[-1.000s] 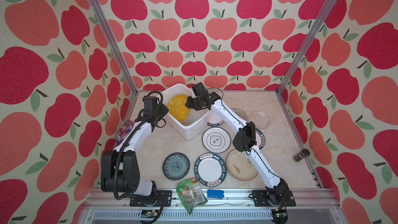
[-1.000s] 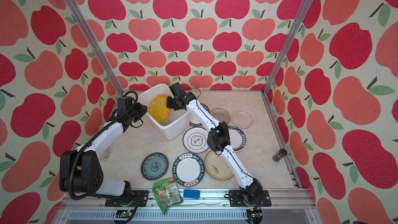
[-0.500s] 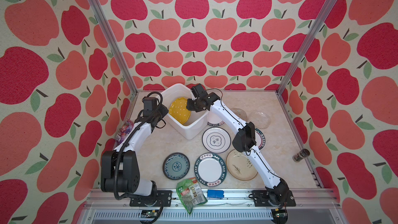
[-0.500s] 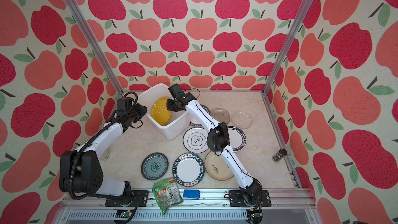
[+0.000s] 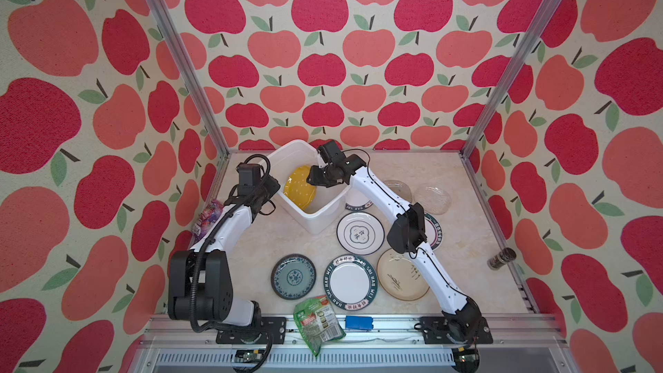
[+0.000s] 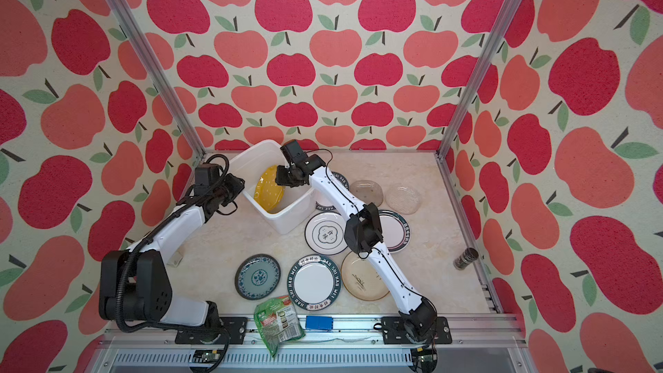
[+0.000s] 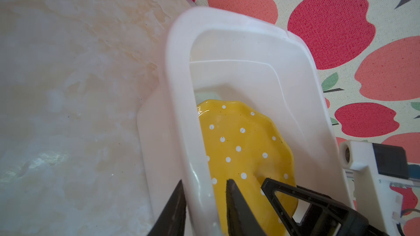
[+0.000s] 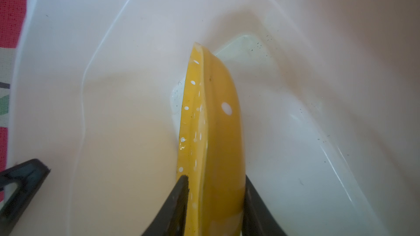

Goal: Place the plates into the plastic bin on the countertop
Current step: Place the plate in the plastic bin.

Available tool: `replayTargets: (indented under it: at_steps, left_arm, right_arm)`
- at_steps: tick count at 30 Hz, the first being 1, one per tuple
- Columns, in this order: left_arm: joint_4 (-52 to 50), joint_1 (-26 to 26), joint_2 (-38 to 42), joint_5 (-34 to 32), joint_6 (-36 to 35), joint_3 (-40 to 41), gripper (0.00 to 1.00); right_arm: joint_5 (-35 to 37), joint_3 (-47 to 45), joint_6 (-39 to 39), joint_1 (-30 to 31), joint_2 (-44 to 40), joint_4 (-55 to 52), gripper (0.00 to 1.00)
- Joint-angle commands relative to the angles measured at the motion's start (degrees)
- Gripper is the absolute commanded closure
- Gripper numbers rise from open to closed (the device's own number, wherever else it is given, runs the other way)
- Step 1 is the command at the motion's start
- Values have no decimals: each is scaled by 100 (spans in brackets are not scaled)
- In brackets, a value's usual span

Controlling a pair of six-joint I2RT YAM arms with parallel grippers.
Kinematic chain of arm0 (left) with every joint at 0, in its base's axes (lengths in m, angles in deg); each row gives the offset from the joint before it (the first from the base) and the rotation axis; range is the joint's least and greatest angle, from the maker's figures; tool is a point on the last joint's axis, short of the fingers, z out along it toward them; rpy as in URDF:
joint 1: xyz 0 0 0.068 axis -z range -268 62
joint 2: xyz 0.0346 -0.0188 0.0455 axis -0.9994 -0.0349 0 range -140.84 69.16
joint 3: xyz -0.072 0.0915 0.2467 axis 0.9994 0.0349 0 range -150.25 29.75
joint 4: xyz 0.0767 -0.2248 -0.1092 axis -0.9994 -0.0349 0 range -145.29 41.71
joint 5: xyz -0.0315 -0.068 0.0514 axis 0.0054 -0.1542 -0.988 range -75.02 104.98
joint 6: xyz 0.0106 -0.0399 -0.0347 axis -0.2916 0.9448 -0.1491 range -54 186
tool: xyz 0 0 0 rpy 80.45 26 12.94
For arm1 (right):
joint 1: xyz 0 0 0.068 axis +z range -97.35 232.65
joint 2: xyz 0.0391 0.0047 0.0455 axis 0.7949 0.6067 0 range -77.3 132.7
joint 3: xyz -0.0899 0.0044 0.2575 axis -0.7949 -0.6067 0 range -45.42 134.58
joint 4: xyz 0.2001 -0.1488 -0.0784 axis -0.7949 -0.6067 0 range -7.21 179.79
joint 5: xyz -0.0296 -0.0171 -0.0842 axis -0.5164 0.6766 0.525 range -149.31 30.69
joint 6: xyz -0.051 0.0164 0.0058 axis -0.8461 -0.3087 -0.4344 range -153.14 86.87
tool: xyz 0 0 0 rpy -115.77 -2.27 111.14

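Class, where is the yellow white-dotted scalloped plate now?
The yellow dotted plate stands tilted on edge inside the white translucent plastic bin, far-left on the beige countertop in both top views, between the right gripper's jaws.

lab test booth, apple-print walls [image 5: 323,66]

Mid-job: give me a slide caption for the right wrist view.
Right tool straddles the edge-on yellow dotted plate deep inside the white plastic bin.

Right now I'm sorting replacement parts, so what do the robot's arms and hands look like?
Both the left arm and right arm have white link shells, black joints and bases, with black cables looped near the wrists. The left hand and right hand have black tapered open-framed fingers.
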Motion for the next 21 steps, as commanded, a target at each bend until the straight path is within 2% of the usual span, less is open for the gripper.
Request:
replayTargets:
  at_steps: [1,8,21]
  left_arm:
    - [130,0,54,64,25,52,68]
    - [158,21,72,80,50,68,67]
    - [329,26,-42,126,104,126,67]
  right_arm:
    - [-440,-82,70,32,-66,178,58]
    - [-432,-158,124,-46,-162,-51,49]
    - [-284,-213,-262,-170,-656,-589,46]
